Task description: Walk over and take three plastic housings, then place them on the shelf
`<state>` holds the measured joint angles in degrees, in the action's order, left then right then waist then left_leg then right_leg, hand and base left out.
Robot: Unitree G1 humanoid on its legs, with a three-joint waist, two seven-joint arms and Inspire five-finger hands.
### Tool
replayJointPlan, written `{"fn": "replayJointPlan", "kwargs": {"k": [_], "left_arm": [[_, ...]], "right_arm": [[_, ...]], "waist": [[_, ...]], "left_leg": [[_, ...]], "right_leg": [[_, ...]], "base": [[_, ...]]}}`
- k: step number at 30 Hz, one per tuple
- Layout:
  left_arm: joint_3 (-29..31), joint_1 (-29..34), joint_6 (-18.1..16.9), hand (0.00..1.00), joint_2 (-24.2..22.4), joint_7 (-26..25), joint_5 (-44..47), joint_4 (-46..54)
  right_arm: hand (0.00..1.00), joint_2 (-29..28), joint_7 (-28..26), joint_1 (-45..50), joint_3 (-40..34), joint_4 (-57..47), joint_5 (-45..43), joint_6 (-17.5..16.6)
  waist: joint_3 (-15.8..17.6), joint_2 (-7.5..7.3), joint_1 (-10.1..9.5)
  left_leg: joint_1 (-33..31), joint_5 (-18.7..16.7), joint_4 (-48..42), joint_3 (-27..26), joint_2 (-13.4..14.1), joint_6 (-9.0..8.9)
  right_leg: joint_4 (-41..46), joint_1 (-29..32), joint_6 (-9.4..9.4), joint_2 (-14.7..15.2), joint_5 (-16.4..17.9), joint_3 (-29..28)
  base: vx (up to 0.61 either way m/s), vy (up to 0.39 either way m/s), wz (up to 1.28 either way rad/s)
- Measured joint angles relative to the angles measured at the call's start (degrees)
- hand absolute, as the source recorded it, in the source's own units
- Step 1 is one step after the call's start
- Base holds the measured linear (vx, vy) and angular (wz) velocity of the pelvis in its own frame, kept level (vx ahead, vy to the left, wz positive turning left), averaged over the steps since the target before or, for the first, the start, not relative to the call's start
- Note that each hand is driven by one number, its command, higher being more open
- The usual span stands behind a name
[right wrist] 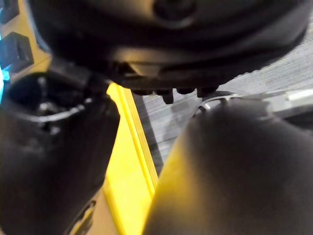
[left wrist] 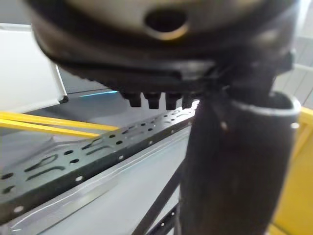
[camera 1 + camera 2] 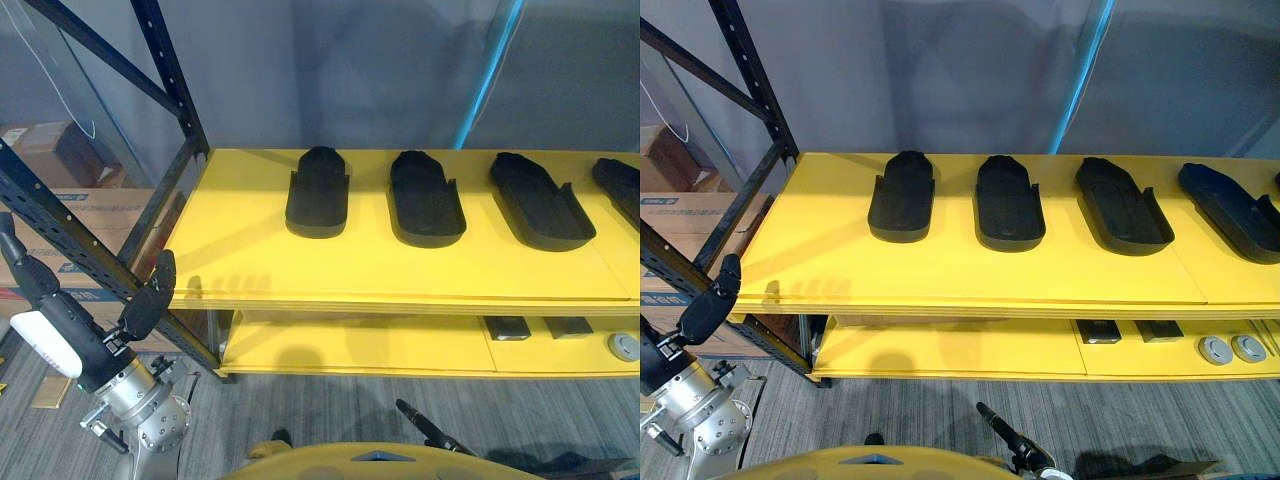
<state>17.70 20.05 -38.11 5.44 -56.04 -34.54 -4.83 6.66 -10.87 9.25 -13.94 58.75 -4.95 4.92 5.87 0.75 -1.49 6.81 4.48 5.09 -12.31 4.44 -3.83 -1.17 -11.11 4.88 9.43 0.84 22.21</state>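
Black plastic housings [image 3: 318,192] lie in a row on the yellow shelf [image 3: 250,265], upper middle of frame. The left hand [image 3: 60,325], lower left, holds nothing, its fingers relaxed. This fits either picking up or already placed.

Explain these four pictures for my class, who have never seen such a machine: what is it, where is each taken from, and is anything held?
This is a walking humanoid robot with two arms ending in dark hands. Two pictures come from cameras in its head, looking down; two come from cameras on its wrists, very close to each hand. On the yellow shelf lie black plastic housings, side by side. A lower shelf carries small dark blocks and round grey parts. The left hand is raised beside the dark rack post, fingers straight, holding nothing. The right hand looks empty, but its fingers are unclear.
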Motion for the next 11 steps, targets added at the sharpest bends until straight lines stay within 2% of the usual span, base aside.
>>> {"fn": "replayJointPlan", "kwargs": {"k": [3, 6, 8, 10, 11], "left_arm": [[-2.05, 0.04, 2.54, 1.0, -0.18, 0.98, 2.7, -7.97], [-3.09, 0.16, 6.4, 1.0, -0.74, 3.66, 9.99, -19.05], [-3.18, 0.3, 10.08, 1.0, -1.14, 8.98, 16.32, -25.65], [-3.1, 0.69, 16.36, 1.0, -1.66, 16.18, 21.57, -34.25], [-3.1, 0.7, 18.15, 1.0, -1.76, 18.4, 22.83, -36.17]], "right_arm": [[1.0, 0.05, 0.0, -0.31, 0.04, 0.17, -0.02, 0.9], [1.0, 0.03, 0.0, -0.73, 0.0, 1.15, -0.37, 2.08], [1.0, -0.14, -0.03, -0.96, -0.1, 2.02, -1.02, 2.65], [1.0, -0.43, -0.08, -1.24, -0.49, 2.31, -1.09, 3.12], [1.0, -0.61, -0.05, -1.25, -0.87, 2.4, -1.1, 3.22]], "waist": [[0.04, -0.08, 0.09], [0.1, -0.52, 0.17], [0.22, -0.94, 0.0], [0.58, -1.45, 0.0], [0.69, -1.6, -0.07]], "left_leg": [[-0.35, 0.11, 0.01, 0.63, 0.09, -0.26], [-0.38, 0.12, 0.02, 1.07, 0.08, -0.3], [-0.37, 0.13, 0.01, 1.49, 0.02, -0.28], [-0.29, 0.17, 0.01, 1.77, -0.03, -0.2], [-0.26, 0.14, 0.01, 1.8, -0.03, -0.22]], "right_leg": [[0.0, -0.01, 0.27, -0.09, 0.15, 0.69], [-0.02, -0.29, 0.59, -0.1, 0.33, 1.18], [-0.02, -0.59, 0.72, -0.1, 0.42, 1.57], [-0.09, -1.08, 0.9, -0.12, 0.52, 1.94], [-0.1, -1.18, 0.95, -0.14, 0.54, 1.95]], "base": [[-0.03, -0.008, 0.09], [0.01, -0.01, 0.09], [0.03, -0.014, 0.12], [0.04, -0.014, 0.09], [0.03, -0.009, 0.03]]}}
